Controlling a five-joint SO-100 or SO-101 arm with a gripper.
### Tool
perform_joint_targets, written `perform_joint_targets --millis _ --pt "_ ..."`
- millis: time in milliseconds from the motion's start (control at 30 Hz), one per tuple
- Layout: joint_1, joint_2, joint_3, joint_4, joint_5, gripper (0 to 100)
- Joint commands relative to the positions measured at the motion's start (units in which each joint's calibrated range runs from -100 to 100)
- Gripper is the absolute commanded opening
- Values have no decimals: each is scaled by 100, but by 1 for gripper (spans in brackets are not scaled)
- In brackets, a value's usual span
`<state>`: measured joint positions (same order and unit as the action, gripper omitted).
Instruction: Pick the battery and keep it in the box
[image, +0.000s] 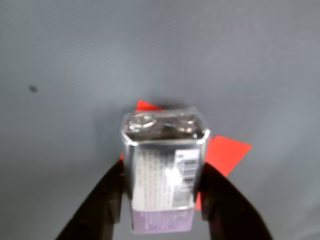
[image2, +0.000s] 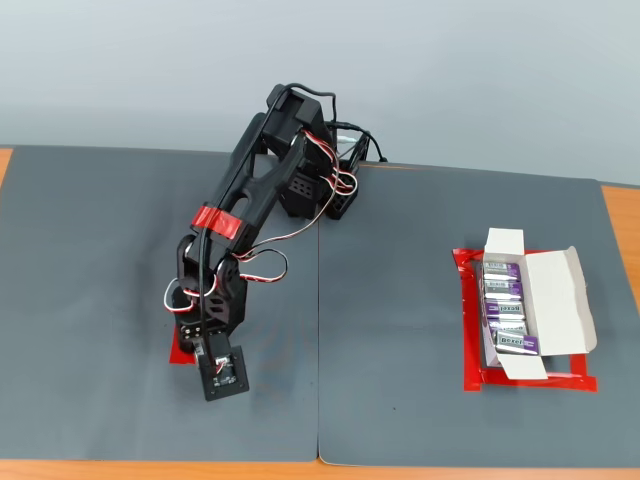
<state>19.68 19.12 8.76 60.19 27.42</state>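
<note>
In the wrist view a silver-grey battery (image: 165, 170) with dark print and a purple near end sits between my two black fingers (image: 100, 210), terminals pointing away. My gripper (image: 162, 172) is shut on its sides, over a flat red tape patch (image: 227, 152). In the fixed view the gripper (image2: 200, 345) is low over the same patch (image2: 178, 350) at the left of the mat, and the arm hides the held battery. The white box (image2: 555, 300) lies open at the right, with several identical batteries (image2: 505, 305) in a row inside.
A red tape frame (image2: 530, 380) surrounds the box. Two grey mats (image2: 400, 400) cover the table, meeting at a seam in the middle. The arm's base (image2: 335, 195) stands at the back centre. The wooden table edge (image2: 620, 220) shows at the right.
</note>
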Motion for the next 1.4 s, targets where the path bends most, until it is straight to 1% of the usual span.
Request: perform_joint_targets --millis 0,67,200,467,767,933,1167,1367 --pt "-9 -517 -283 344 -20 5" --pt "-91 -670 -283 396 -31 5" --pt "-166 -1043 -283 387 -312 5" --pt "-509 -1814 -283 396 -625 5" --pt "-1263 -2755 -283 396 -859 5" --pt "-1874 -3128 -283 396 -932 5" --pt "-3046 -3433 -283 405 -937 5" --pt "-3978 -3612 -283 405 -1224 5"
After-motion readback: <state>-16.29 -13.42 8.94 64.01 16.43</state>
